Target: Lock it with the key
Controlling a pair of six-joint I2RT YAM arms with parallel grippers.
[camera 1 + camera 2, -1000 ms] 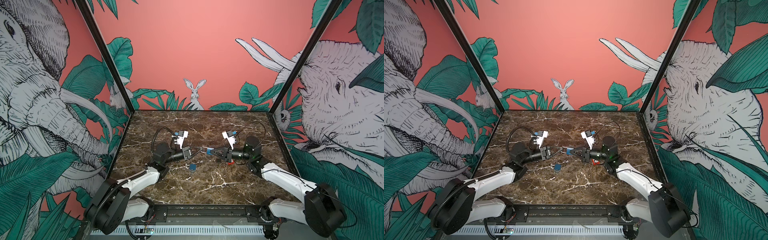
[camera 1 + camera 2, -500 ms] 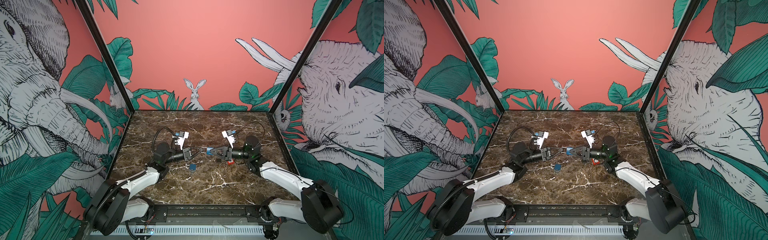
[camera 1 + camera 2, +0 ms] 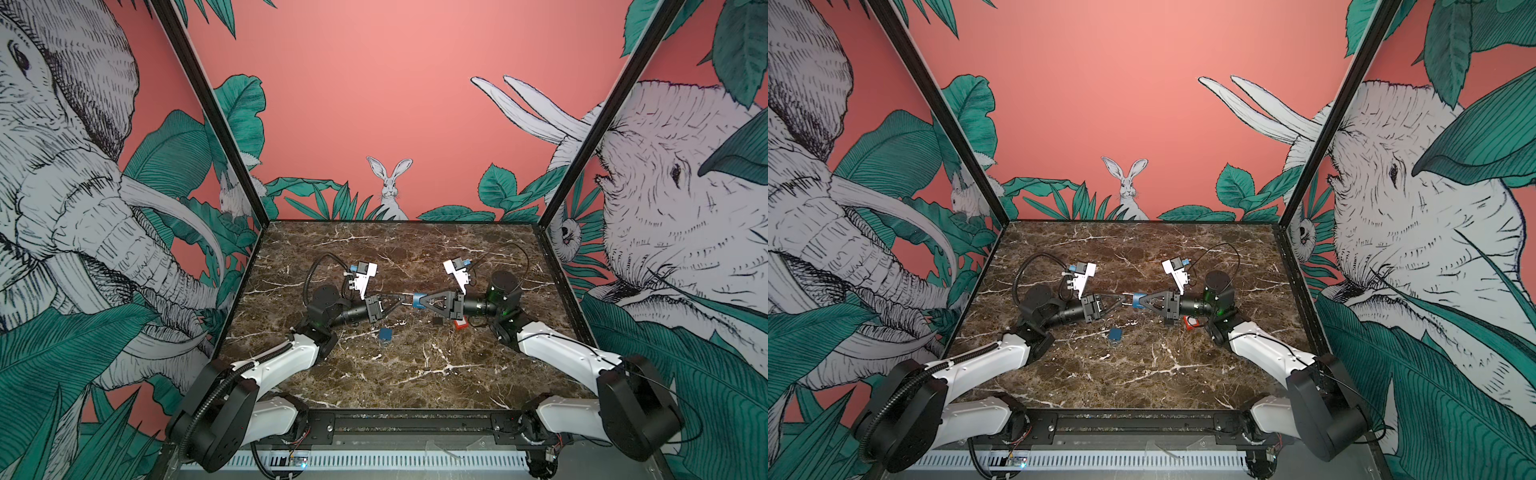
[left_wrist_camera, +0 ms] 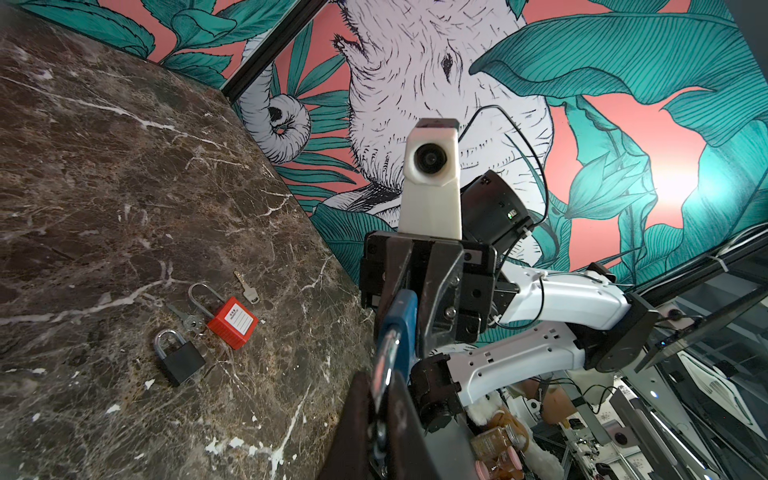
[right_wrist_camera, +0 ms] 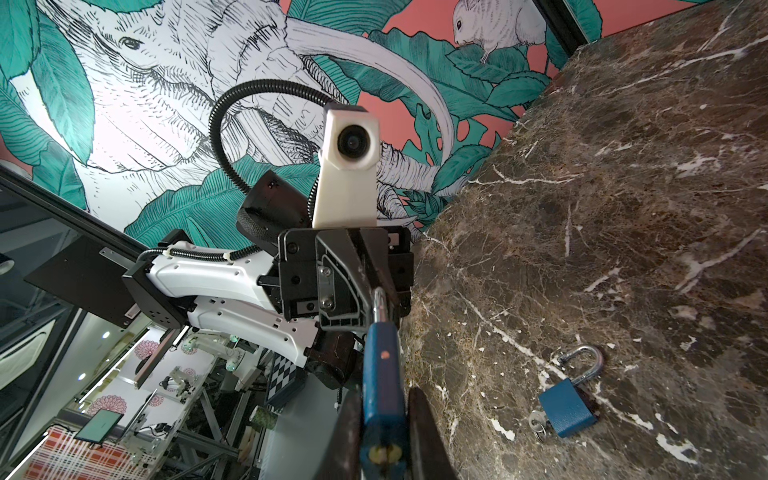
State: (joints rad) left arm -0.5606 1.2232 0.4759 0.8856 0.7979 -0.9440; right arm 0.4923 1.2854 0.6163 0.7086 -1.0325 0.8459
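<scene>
Four padlocks show: a blue padlock [image 5: 381,386] raised off the table [image 5: 623,208], a second blue padlock [image 5: 567,407] lying on it, one red padlock [image 4: 231,322] and one black padlock [image 4: 181,361]. There are three keys: a first key [image 4: 246,286], a second key [image 4: 188,319] and a third key [image 5: 537,424] beside the second blue padlock. There are two tools, the left tool [image 3: 402,296] and the right tool [image 3: 422,301].

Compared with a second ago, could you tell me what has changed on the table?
Little. The right arm's elbow has swung slightly inward, toward the middle. Both tools stayed shut mid-table on the held blue padlock: the right tool on its body, the left tool on its shackle. The loose blue padlock, red padlock and black padlock lie unmoved.
</scene>
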